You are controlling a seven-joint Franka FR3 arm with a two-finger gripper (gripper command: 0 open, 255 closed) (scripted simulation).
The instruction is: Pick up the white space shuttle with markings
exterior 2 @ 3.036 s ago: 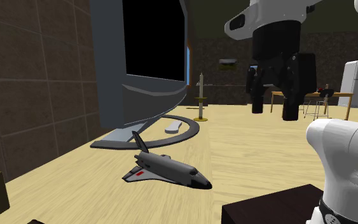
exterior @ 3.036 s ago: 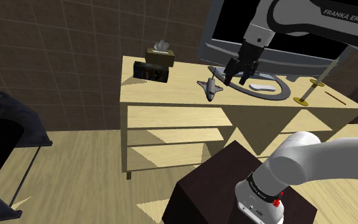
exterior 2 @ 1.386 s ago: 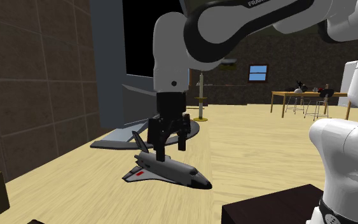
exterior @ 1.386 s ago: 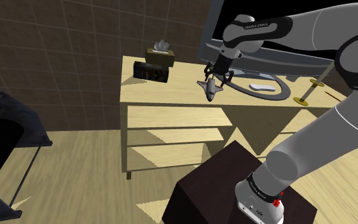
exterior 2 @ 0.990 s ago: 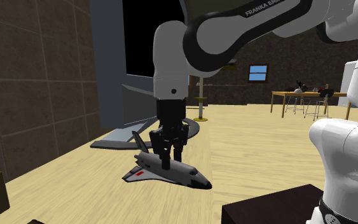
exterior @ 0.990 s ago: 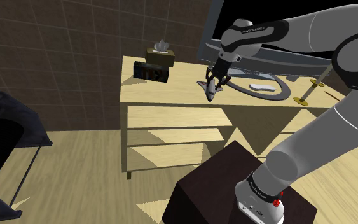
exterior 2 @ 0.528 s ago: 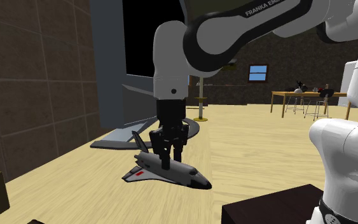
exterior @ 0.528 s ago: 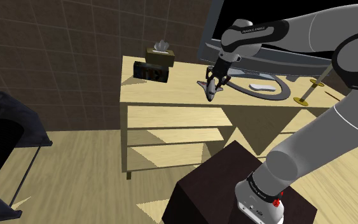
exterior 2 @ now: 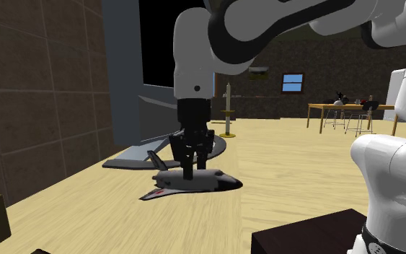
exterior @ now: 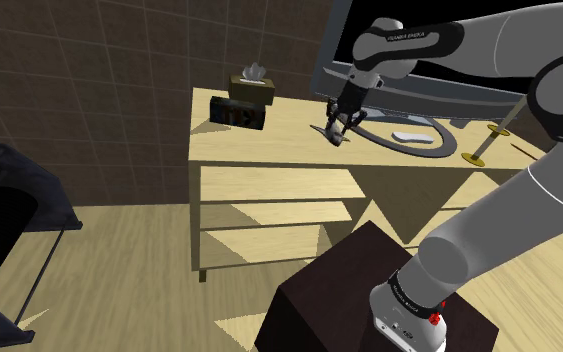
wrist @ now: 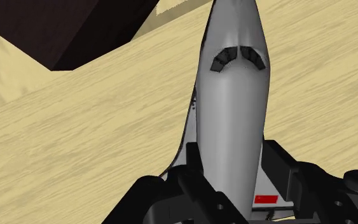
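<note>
The grey-white space shuttle (exterior 2: 197, 183) with a black nose and a red marking hangs just above the wooden tabletop (exterior 2: 302, 180), its shadow under it. My black gripper (exterior 2: 189, 172) comes straight down on its back and is shut on its fuselage. In the shoulder view the shuttle (exterior: 335, 134) sits under the gripper (exterior: 339, 124) in front of the monitor. The wrist view looks along the shuttle (wrist: 231, 108) toward its nose, with the fingers (wrist: 284, 170) clasping the body on both sides.
A large monitor (exterior: 419, 50) on a curved base stands right behind the shuttle, a white remote (exterior: 414, 135) lying on the base. A tissue box (exterior: 252, 85) and a dark box (exterior: 237, 112) occupy the table's far corner. A brass candlestick (exterior 2: 227, 115) stands beyond the monitor.
The gripper came down, closed on the shuttle, and in the last half second rose a little, lifting the shuttle off the tabletop.
</note>
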